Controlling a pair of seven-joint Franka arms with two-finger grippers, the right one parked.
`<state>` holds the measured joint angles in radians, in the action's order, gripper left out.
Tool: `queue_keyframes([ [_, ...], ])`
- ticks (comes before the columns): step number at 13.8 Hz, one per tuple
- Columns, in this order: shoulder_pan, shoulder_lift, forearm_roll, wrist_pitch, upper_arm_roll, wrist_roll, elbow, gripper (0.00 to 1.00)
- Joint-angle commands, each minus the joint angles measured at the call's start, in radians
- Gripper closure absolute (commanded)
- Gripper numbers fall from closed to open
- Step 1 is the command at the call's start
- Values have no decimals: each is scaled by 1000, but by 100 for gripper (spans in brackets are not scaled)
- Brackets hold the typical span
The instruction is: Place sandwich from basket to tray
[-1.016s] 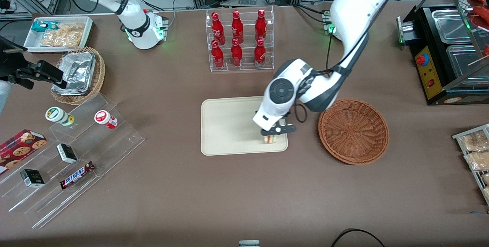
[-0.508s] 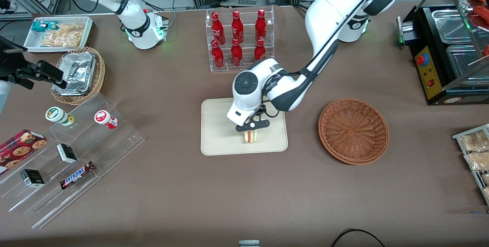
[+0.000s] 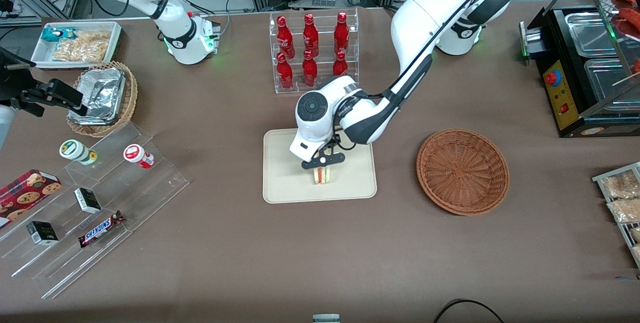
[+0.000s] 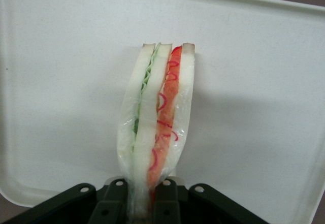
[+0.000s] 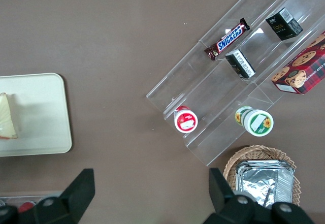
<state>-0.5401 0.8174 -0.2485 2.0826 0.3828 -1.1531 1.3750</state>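
Note:
The clear-wrapped sandwich (image 3: 322, 175) hangs over the middle of the cream tray (image 3: 280, 183), with my gripper (image 3: 322, 162) shut on its narrow end. In the left wrist view the sandwich (image 4: 158, 122) shows white bread with green and red layers, pinched between the two black fingers (image 4: 167, 203) above the tray (image 4: 264, 82). Whether it rests on the tray or hangs just above it I cannot tell. The reddish-brown basket (image 3: 462, 170) lies beside the tray, toward the working arm's end, with nothing in it. In the right wrist view, one edge of the sandwich (image 5: 7, 118) shows on the tray (image 5: 43, 115).
A clear rack of red bottles (image 3: 312, 53) stands farther from the front camera than the tray. A stepped clear display with snacks (image 3: 95, 203) and a foil-lined basket (image 3: 102, 98) lie toward the parked arm's end. A black food warmer (image 3: 585, 63) stands at the working arm's end.
My gripper has carried the sandwich from the tray's basket-side edge to the tray's middle, slowing over the last half second.

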Motion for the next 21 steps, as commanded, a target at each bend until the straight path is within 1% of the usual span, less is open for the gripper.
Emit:
queue_keyframes([
  [1,-12,11,-18,-18,-4,-27,-37,0],
  [7,18,-73,-14,-30,-5,-25,-42,0],
  [12,109,-162,-9,-136,-1,1,-37,0],
  [13,118,-176,-8,-162,-2,60,-31,0],
  [14,137,-197,-5,-220,-2,126,-30,0],
  [15,176,-213,12,-278,1,138,-28,0],
  [16,193,-231,46,-312,-2,139,-27,0],
  [18,253,-259,58,-367,-2,150,-1,0],
  [20,326,-311,60,-374,2,177,68,0],
  [21,350,-332,67,-377,2,228,94,0],
])
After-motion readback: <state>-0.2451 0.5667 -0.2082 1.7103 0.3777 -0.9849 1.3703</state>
